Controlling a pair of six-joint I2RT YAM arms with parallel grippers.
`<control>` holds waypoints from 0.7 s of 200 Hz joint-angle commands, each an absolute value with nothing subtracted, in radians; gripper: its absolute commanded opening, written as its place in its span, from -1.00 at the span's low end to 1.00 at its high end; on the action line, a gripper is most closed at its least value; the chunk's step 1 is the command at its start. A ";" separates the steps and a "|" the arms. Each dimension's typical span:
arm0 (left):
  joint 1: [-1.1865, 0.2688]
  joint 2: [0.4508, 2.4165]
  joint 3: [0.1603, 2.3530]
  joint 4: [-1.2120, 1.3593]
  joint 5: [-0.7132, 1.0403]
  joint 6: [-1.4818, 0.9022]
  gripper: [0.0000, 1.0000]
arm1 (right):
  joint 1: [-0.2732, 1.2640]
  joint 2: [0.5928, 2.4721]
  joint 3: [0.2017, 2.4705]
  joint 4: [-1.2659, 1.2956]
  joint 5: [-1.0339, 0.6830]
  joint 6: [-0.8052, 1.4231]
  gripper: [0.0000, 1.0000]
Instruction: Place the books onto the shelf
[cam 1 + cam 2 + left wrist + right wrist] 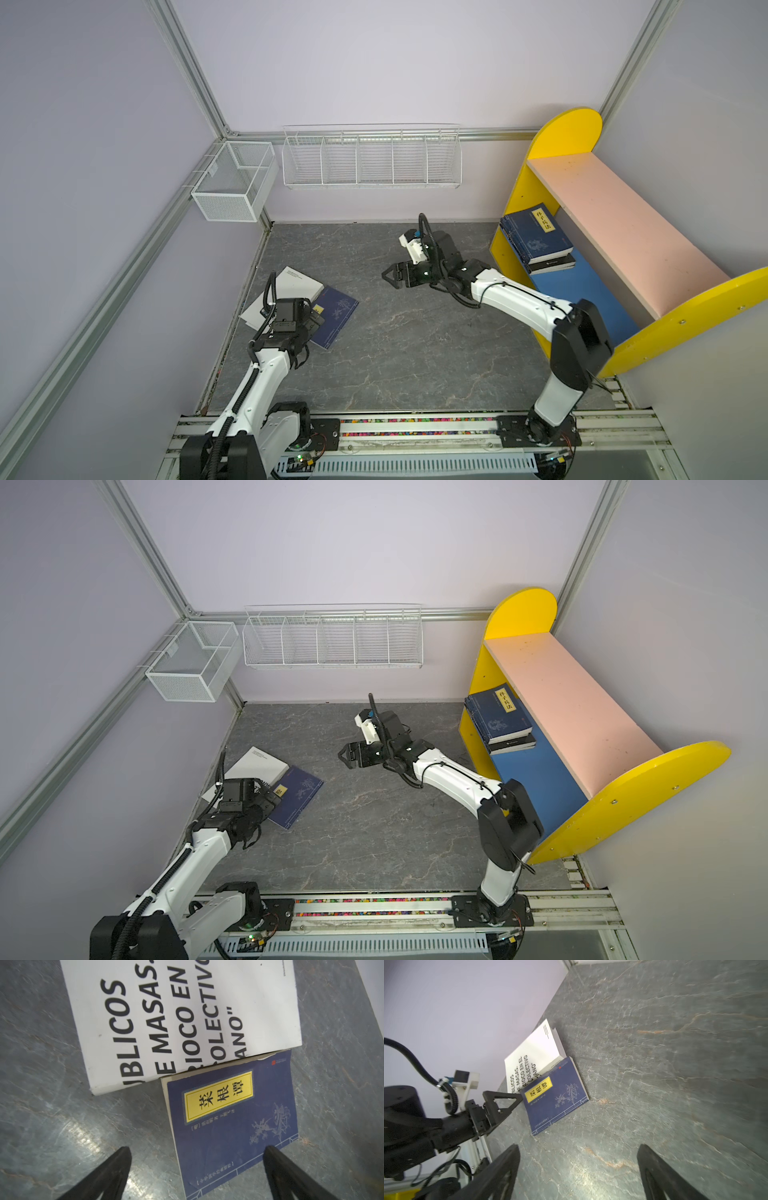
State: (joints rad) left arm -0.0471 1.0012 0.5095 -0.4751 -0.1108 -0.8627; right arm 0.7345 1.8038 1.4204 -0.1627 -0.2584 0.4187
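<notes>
Left wrist view: the left pincer (197, 1148) hangs wide open and empty just above the near end of a blue book (228, 1122). One finger is over the bare desk (52, 1084) beside the book and the other is over its near corner. Neither finger touches the book.

The blue book lies flat at the left of the desk, its long axis running from near-left to far-right in both top views. A larger white book (176, 1018) lies against its left long side; which of the two overlaps the other is unclear.

In a top view the right pincer (388, 276) hovers mid-desk, well apart from both books and pointing left toward them. Its fingers are spread and hold nothing.

The shelf (615, 216) stands at the far right, with a stack of books (536, 237) already on its blue lower board.

The left arm is clearly the nearer one. A grasp probably means closing across the book's short width. The shelf lies on the right arm's side.
</notes>
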 commanded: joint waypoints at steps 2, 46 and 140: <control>-0.036 1.040 0.489 -0.416 -0.099 -0.886 0.99 | 0.799 1.902 1.497 -0.087 -0.186 0.354 0.76; -0.014 1.140 0.472 -0.311 -0.078 -0.895 0.99 | 0.869 2.127 1.666 -0.059 -0.109 0.339 0.76; 0.013 1.303 0.515 -0.190 -0.029 -0.859 0.99 | 0.876 2.548 2.118 -0.260 -0.252 0.341 0.87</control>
